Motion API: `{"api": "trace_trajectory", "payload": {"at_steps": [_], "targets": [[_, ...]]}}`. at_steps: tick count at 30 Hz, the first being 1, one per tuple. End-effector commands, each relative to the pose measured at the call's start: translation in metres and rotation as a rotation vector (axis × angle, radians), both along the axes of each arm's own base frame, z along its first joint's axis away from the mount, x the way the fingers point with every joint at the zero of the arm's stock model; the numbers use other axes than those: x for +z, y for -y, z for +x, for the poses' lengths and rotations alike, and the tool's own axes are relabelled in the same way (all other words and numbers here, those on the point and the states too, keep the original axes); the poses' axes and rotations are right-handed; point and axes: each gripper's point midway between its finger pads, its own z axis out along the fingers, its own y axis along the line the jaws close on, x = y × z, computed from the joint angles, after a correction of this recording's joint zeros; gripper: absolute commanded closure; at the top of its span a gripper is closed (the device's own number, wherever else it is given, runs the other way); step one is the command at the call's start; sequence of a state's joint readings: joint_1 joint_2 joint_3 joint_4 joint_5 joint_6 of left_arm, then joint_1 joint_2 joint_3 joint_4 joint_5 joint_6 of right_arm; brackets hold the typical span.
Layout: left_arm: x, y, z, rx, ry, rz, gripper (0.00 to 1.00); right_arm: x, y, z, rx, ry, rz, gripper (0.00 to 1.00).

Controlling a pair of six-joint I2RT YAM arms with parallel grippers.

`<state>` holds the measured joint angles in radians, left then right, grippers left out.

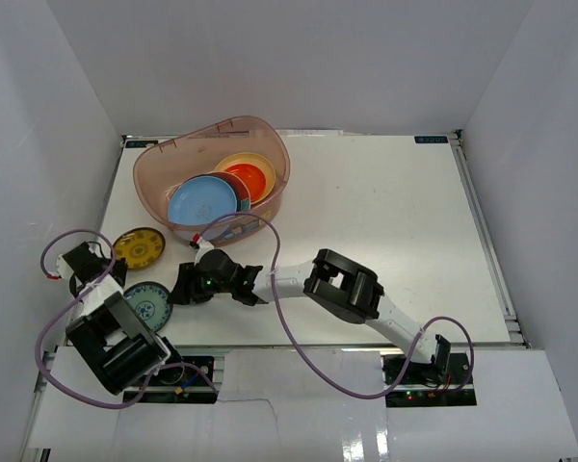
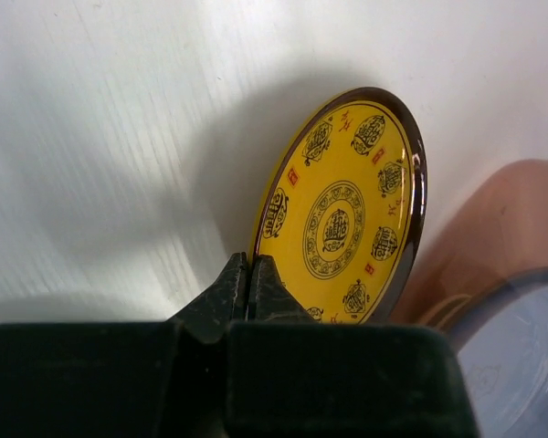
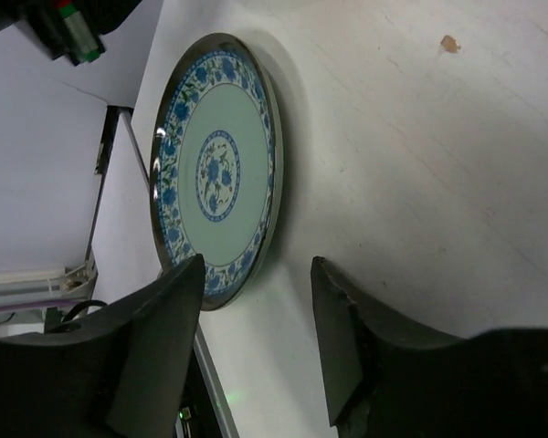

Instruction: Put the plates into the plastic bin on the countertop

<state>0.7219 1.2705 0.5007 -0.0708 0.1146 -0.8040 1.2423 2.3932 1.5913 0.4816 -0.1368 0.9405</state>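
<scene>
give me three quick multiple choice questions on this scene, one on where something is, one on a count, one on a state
1. Relative to the bin, the yellow plate is:
A inside it
B outside it, in the left tool
C leaning on its wall

2. Plates outside the bin:
A one
B two
C four

3. The right tool is:
A open
B shut on a plate
C out of view

Answers:
1 B, the left tool holds it by the rim beside the bin.
2 B, only the yellow plate and the flowered plate.
3 A, its jaws stand apart with nothing between them.
</scene>
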Motion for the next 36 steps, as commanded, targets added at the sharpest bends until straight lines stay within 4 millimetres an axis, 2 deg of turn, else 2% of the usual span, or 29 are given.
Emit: {"api": "trace_trajectory", "payload": {"at_steps": [1, 2, 3, 4, 7, 10, 12, 13, 14, 16, 17, 18, 19, 20, 21, 22, 23, 24, 25, 26, 27, 28, 30, 31, 32, 33, 34, 35, 36], "targets": [[0.023, 0.003, 0.003, 0.039, 0.051, 0.034, 1.00, -0.043, 0.007, 0.001, -0.057, -0.043, -0.167, 0.45], [0.027, 0.003, 0.004, 0.046, 0.064, 0.038, 1.00, -0.042, 0.002, 0.001, -0.055, -0.023, -0.183, 0.46], [0.037, 0.005, 0.007, 0.048, 0.096, 0.050, 1.00, -0.052, 0.000, 0.000, -0.058, -0.012, -0.214, 0.48], [0.042, 0.006, 0.009, 0.059, 0.116, 0.045, 1.00, -0.037, -0.012, 0.003, -0.054, 0.011, -0.197, 0.46], [0.061, 0.006, 0.012, 0.063, 0.154, 0.060, 1.00, -0.047, -0.010, 0.005, -0.047, 0.009, -0.239, 0.45], [0.076, 0.007, 0.015, 0.064, 0.177, 0.066, 1.00, -0.046, -0.011, 0.008, -0.045, -0.005, -0.231, 0.56], [0.092, 0.009, 0.019, 0.061, 0.214, 0.078, 1.00, -0.045, -0.010, 0.010, -0.037, -0.020, -0.227, 0.75], [0.099, 0.009, 0.020, 0.063, 0.233, 0.083, 1.00, -0.045, -0.011, 0.009, -0.030, -0.018, -0.225, 0.80], [0.104, 0.009, 0.021, 0.073, 0.251, 0.080, 1.00, -0.048, -0.008, 0.008, -0.021, -0.023, -0.234, 0.91], [0.115, 0.008, 0.023, 0.091, 0.292, 0.083, 1.00, -0.051, -0.003, 0.004, -0.005, -0.038, -0.229, 0.92], [0.122, 0.010, 0.023, 0.095, 0.326, 0.079, 1.00, -0.061, 0.014, -0.001, -0.005, -0.058, -0.251, 0.92], [0.127, 0.011, 0.024, 0.092, 0.345, 0.082, 1.00, -0.045, 0.010, 0.000, -0.007, -0.050, -0.166, 0.92], [0.133, 0.012, 0.025, 0.084, 0.361, 0.088, 1.00, -0.041, 0.016, 0.001, -0.005, -0.049, -0.145, 0.92], [0.142, 0.014, 0.025, 0.074, 0.381, 0.102, 1.00, -0.018, 0.021, 0.006, -0.013, -0.037, -0.106, 0.92], [0.153, 0.014, 0.026, 0.060, 0.400, 0.123, 1.00, -0.028, 0.038, 0.006, -0.020, -0.031, -0.135, 0.92], [0.159, 0.015, 0.026, 0.054, 0.408, 0.130, 1.00, -0.021, 0.044, 0.010, -0.022, 0.005, -0.122, 0.92], [0.168, 0.020, 0.028, 0.028, 0.430, 0.130, 1.00, 0.009, 0.051, 0.019, -0.038, 0.038, -0.075, 0.92], [0.180, 0.023, 0.031, 0.009, 0.453, 0.138, 1.00, -0.006, 0.074, 0.016, -0.044, 0.039, -0.112, 0.92], [0.187, 0.027, 0.033, -0.011, 0.470, 0.141, 1.00, 0.002, 0.083, 0.020, -0.050, 0.073, -0.091, 0.92], [0.196, 0.037, 0.037, -0.054, 0.496, 0.136, 1.00, 0.028, 0.094, 0.028, -0.071, 0.105, -0.055, 0.92], [0.210, 0.041, 0.040, -0.080, 0.527, 0.143, 1.00, 0.031, 0.106, 0.030, -0.079, 0.119, -0.055, 0.92], [0.217, 0.047, 0.043, -0.109, 0.541, 0.145, 1.00, 0.034, 0.132, 0.032, -0.098, 0.132, -0.059, 0.92], [0.236, 0.063, 0.053, -0.180, 0.571, 0.164, 1.00, 0.036, 0.157, 0.031, -0.102, 0.143, -0.051, 0.92], [0.242, 0.069, 0.057, -0.215, 0.574, 0.185, 1.00, 0.036, 0.182, 0.031, -0.115, 0.152, -0.061, 0.92], [0.246, 0.087, 0.065, -0.279, 0.578, 0.182, 1.00, 0.035, 0.193, 0.030, -0.120, 0.158, -0.068, 0.92], [0.251, 0.094, 0.076, -0.314, 0.574, 0.179, 1.00, 0.037, 0.204, 0.030, -0.124, 0.169, -0.068, 0.92], [0.251, 0.114, 0.085, -0.389, 0.567, 0.176, 1.00, 0.041, 0.220, 0.028, -0.123, 0.190, -0.069, 0.92], [0.250, 0.124, 0.093, -0.428, 0.559, 0.174, 1.00, 0.044, 0.228, 0.027, -0.123, 0.196, -0.064, 0.92], [0.236, 0.128, 0.106, -0.444, 0.510, 0.167, 1.00, 0.049, 0.235, 0.027, -0.122, 0.207, -0.054, 0.92]]}}
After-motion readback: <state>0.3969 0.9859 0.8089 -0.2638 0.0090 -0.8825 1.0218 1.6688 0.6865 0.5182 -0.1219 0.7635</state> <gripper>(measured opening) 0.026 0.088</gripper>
